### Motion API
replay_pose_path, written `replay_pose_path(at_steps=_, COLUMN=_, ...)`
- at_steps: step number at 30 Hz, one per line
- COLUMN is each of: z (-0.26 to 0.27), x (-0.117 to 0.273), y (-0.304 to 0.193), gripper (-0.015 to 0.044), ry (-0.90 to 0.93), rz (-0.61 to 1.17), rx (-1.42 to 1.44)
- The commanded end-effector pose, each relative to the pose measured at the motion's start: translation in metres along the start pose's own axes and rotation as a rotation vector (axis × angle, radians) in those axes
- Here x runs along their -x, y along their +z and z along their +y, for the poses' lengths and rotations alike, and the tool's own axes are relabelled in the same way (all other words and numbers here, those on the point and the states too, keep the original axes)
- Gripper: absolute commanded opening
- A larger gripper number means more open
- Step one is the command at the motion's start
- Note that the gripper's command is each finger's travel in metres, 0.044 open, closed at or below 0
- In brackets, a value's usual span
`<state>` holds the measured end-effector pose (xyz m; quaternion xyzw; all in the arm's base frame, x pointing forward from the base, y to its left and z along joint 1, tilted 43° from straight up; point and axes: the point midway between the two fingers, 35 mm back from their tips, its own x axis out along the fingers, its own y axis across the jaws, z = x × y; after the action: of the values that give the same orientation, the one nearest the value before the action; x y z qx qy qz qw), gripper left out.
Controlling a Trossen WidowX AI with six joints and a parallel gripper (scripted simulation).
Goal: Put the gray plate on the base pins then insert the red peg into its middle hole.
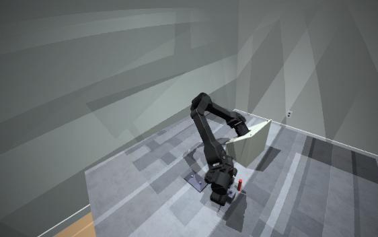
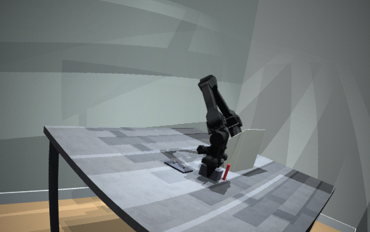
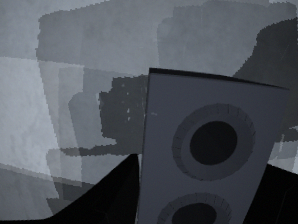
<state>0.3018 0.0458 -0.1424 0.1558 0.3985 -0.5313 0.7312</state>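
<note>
Clamping the gray plate (image 1: 231,194) (image 2: 216,174) (image 3: 165,145), the part-open tool (image 1: 220,206) (image 2: 211,176) (image 3: 176,157) shows both fingers only in the wrist view.

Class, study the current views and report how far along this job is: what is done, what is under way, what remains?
Done: nothing is assembled; the base shows its pins bare. In hand: the gripper is shut on the gray plate, beside the base. Left: lower the plate onto the pins, then insert and release the red peg, now standing apart from the plate.
</note>
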Motion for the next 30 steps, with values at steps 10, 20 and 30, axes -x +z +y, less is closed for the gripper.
replay_pose_path(at_steps=10, z=0.018, x=0.033, y=0.001, gripper=0.0000, ry=-0.001, rz=0.005, rx=0.000)
replay_pose_path(at_steps=20, z=0.027, x=0.061, y=0.003, gripper=0.0000, ry=-0.012, rz=0.007, rx=-0.005)
replay_pose_path(at_steps=30, z=0.033, x=0.092, y=0.005, gripper=0.0000, ry=-0.024, rz=0.006, rx=-0.012)
